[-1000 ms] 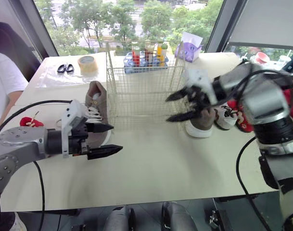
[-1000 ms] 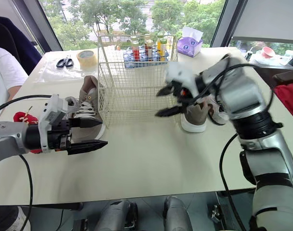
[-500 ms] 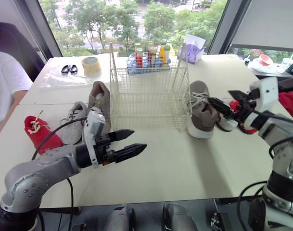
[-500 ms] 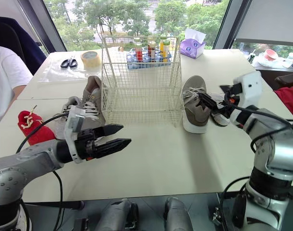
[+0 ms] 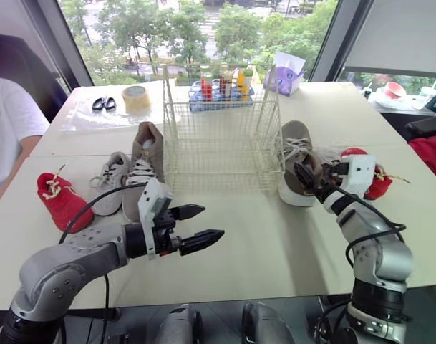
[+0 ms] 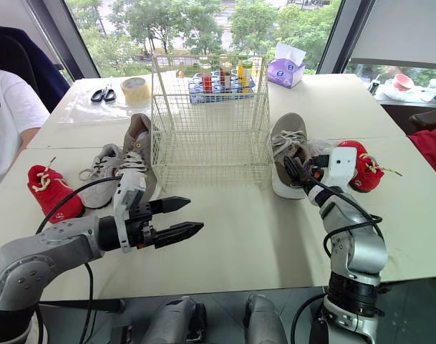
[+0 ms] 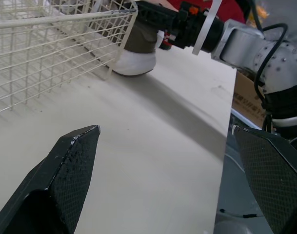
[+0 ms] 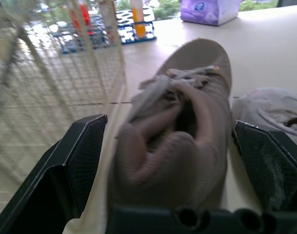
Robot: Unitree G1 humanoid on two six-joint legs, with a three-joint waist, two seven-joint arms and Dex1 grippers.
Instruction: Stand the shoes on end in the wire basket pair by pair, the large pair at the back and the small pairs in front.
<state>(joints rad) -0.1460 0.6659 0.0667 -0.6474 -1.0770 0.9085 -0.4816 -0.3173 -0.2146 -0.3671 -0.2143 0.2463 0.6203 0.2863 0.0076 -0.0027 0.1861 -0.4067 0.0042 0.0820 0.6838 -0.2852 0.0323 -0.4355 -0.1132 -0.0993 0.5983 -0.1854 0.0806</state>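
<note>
two large taupe shoes are the pair owed to the back row, and the wire basket (image 6: 210, 122) holds nothing yet. taking twelve as away from you, the right-hand taupe shoe (image 6: 288, 147) lies on its sole at the basket's three o'clock, just beside the wire. its mate (image 6: 135, 154) lies at nine o'clock.

your right pincer (image 8: 168, 124) is spread wide and empty, lined up on the heel end of the right-hand taupe shoe with one of its fingers (image 8: 75, 165) to each side. your left pincer (image 5: 207, 222) is wide apart too, holding nothing, over bare surface (image 5: 275, 244) near the basket's seven o'clock.

to do this grasp well, i'd drive the right pincer further in, so the fingers flank the stiff heel collar rather than the laces or tongue, which would likely give and let the shoe swing. mind the small grey shoe (image 8: 265, 105) lying close at the taupe shoe's three o'clock; the outer finger could snag it as you close. squeeze firmly, lift well above the rim, then tip the shoe on end and lower it against the twelve o'clock wall. leave room beside it for the mate, which your left pincer is better placed to fetch.
</note>
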